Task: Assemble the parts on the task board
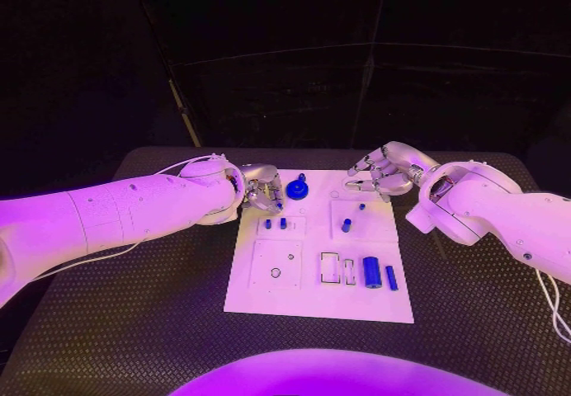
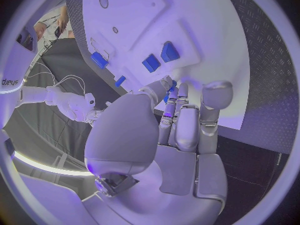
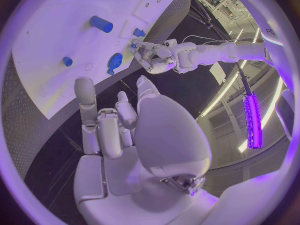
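The white task board lies in the middle of the table. My left hand hovers at its far left corner and pinches a small blue part at its fingertips; the same hand and part appear in the right wrist view. A round blue knob stands just right of that hand. My right hand hangs over the board's far right corner, fingers apart and holding nothing. Two small blue pegs and another peg stand in the board. A blue cylinder lies near the right edge.
A thin blue rod lies beside the cylinder, and pale rectangular slots sit left of it. A plate with a round hole takes up the board's near left. The dark textured table spreads around the board.
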### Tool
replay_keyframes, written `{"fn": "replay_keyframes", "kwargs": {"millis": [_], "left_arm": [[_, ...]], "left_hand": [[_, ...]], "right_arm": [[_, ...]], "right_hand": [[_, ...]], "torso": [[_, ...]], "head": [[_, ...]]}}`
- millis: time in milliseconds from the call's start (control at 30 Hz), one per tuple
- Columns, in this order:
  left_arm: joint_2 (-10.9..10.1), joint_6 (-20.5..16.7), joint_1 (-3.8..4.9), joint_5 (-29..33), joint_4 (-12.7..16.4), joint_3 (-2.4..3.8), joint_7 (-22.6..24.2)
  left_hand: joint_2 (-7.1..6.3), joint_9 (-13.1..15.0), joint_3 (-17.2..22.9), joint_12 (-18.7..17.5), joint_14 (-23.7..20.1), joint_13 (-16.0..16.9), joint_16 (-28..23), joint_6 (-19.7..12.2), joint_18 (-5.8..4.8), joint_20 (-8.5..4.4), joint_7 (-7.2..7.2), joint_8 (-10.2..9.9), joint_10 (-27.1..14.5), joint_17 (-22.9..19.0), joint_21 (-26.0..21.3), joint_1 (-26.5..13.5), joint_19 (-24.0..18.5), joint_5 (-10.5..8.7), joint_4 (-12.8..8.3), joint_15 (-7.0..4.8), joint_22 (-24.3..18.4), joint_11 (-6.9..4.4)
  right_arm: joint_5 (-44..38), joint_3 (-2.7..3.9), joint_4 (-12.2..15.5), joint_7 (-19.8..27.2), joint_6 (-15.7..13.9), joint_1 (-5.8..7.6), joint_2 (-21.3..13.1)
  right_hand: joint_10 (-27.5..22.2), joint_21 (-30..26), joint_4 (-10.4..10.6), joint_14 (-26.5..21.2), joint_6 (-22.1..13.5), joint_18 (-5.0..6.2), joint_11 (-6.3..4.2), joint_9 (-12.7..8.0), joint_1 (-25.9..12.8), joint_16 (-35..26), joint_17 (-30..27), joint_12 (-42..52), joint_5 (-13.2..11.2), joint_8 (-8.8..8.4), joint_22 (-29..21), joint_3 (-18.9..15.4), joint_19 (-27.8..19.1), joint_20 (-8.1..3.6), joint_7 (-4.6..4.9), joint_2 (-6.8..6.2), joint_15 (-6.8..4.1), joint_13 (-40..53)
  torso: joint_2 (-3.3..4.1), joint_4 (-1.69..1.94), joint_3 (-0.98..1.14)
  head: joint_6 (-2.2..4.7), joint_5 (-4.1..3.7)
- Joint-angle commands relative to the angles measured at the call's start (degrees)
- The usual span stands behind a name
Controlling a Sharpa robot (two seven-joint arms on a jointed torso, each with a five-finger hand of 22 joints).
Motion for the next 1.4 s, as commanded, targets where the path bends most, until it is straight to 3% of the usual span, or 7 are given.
{"fn": "replay_keyframes", "kwargs": {"millis": [33, 200, 500, 800, 967, 1100, 1400], "left_arm": [[0.0, 0.7, 0.03, 0.2, 0.0, 0.01, -0.7], [0.0, 0.2, 0.03, 0.8, 0.0, 0.01, -0.8], [-0.2, -0.8, 0.04, 2.0, -0.1, 0.01, -0.9], [-0.5, -0.8, 0.04, 2.1, 0.0, 0.01, -1.1], [-1.9, -0.9, 0.04, 2.8, 0.8, 0.02, -0.9], [-4.3, -1.9, 0.18, 5.0, 2.0, 0.04, 0.0], [-9.0, -7.4, 1.24, 16.8, 3.7, 0.1, 8.6]], "left_hand": [[-0.24, -0.1, 0.4, -0.4, 0.8, 0.0, 0.1, -0.6, -1.01, 0.24, 0.59, -0.7, -0.2, -0.1, 0.2, -0.6, -0.5, -0.01, -0.1, 0.46, 0.1, 0.48], [-1.11, -0.2, 0.6, -1.1, 0.7, 0.1, 0.1, -7.1, -0.97, 0.39, 0.53, -4.1, 0.0, -0.6, 0.7, -1.1, -0.7, -0.02, -0.1, 0.52, 0.8, 0.37], [-1.71, -0.3, 0.1, -1.8, 0.5, 0.1, 0.1, -12.8, -0.9, 0.26, 0.36, -4.3, -0.1, -1.2, 0.7, -1.8, -1.1, -0.08, 0.3, 0.18, 1.1, 0.0], [-1.71, -0.2, 0.0, -1.9, 0.5, 0.1, 0.1, -12.3, -0.91, 0.26, 0.47, -4.2, -0.1, -1.3, 0.7, -1.9, -1.1, -0.08, 0.3, 0.21, 1.2, 0.07], [-1.52, 0.2, 0.0, -2.0, 0.5, 0.2, 0.1, -9.5, -0.94, 0.36, 0.52, -3.4, -0.1, -1.5, 0.7, -1.5, -1.2, -0.05, 0.2, 0.4, 1.3, 0.32], [-1.43, 0.4, 0.2, -2.2, 0.5, 0.2, 0.1, -7.8, -0.93, 0.44, 0.38, -2.7, 0.1, -1.8, 0.8, -1.2, -1.3, -0.02, 0.0, 0.46, 1.4, 0.36], [-1.2, 0.6, 0.6, -1.9, 0.4, 0.3, 0.1, -5.1, -0.71, 0.46, 0.44, -1.6, 1.1, -2.2, -0.1, -0.7, -1.6, -0.01, -0.4, 0.44, 0.7, 0.36]], "right_arm": [[0.1, 0.03, 0.0, 0.5, 0.2, 0.1, 0.1], [0.1, 0.03, -0.1, 0.5, 0.2, 0.1, 0.1], [0.1, 0.03, -0.3, 0.5, 0.1, 0.1, 0.0], [0.1, 0.03, -0.5, 0.3, 0.2, 0.1, 0.0], [-0.3, 0.03, -0.9, 0.0, 0.0, 0.1, -0.2], [-3.5, 0.02, -1.4, 0.0, -0.2, 0.1, -0.6], [-17.0, 0.0, -2.3, -0.2, 0.4, 0.06, -1.4]], "right_hand": [[-0.2, -0.4, 0.0, 2.6, 0.2, 0.67, -0.21, 0.0, -0.7, -0.4, 0.0, 0.0, 0.3, 0.24, -0.2, -0.3, 0.1, -0.2, -0.12, 0.03, -0.36, -0.1], [-0.4, -0.6, 0.0, 2.5, 0.2, 0.73, -0.21, -0.1, -0.7, -0.5, -0.2, -0.2, 0.3, 0.23, -0.5, -0.3, -0.1, -0.21, -0.12, 0.02, -0.36, -0.3], [-1.4, -0.9, 0.0, 2.5, 0.1, 0.81, -0.2, -0.1, -0.7, -0.6, -0.4, -1.2, 0.4, 0.2, -1.1, -0.3, -0.3, -0.21, -0.1, -0.02, -0.36, -1.6], [-4.1, -1.5, -0.1, 2.3, -0.1, 0.94, -0.21, -0.1, -0.6, -1.0, -0.8, -4.0, 0.4, 0.28, -2.0, -0.3, -0.7, -0.21, -0.09, 0.06, -0.36, -5.2], [-14.8, -4.4, -0.2, 1.6, 0.0, 1.51, -0.43, -0.1, 0.8, -3.1, -3.4, -18.9, 0.5, 0.82, -6.0, 0.3, -2.4, -0.35, -0.27, 0.62, -0.6, -22.3], [-17.5, -6.5, -0.4, 0.9, 1.8, 1.89, -0.62, 0.1, 3.6, -5.8, -6.8, -29.1, 0.1, 1.66, -8.7, 1.9, -3.2, -0.6, -0.47, 0.72, -0.79, -29.9], [-11.9, -4.4, -0.7, 1.7, 5.4, 1.29, -0.4, -0.2, 7.9, -6.3, -6.9, -48.5, -1.4, 1.63, -5.1, 5.3, -0.4, -0.69, -0.5, -0.92, -0.68, -46.6]], "torso": [[0.0, 0.03, 0.0], [-0.01, 0.02, -0.01], [0.02, -0.02, 0.0], [-0.02, 0.02, 0.01], [-0.08, 0.0, -0.01], [-0.12, 0.14, -0.04], [-0.1, 0.03, -0.03]], "head": [[0.01, 0.01], [0.07, 0.01], [0.02, -0.04], [0.0, -0.11], [0.07, -0.23], [0.22, -0.47], [1.03, -0.96]]}}
